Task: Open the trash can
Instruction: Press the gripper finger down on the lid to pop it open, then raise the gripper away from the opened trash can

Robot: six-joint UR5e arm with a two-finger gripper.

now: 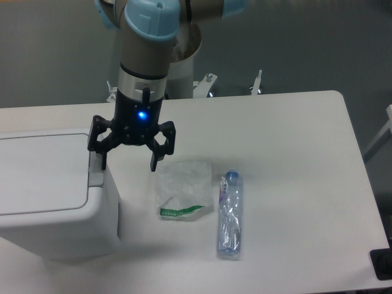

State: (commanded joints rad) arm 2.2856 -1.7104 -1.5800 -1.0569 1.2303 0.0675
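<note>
My arm: reaches in from the far side, wrist tilted, blue light lit. My gripper (128,166): pointing down at a slant, fingers (157,160) spread wide, nothing held.

The trash can (52,202) is a large white boxy plastic bin with rounded corners, standing upright at the left edge of the view — part of it runs out of frame. Its flat rectangular lid (40,174) lies closed. A grey push tab (95,173) sits at the lid's right edge.
</note>
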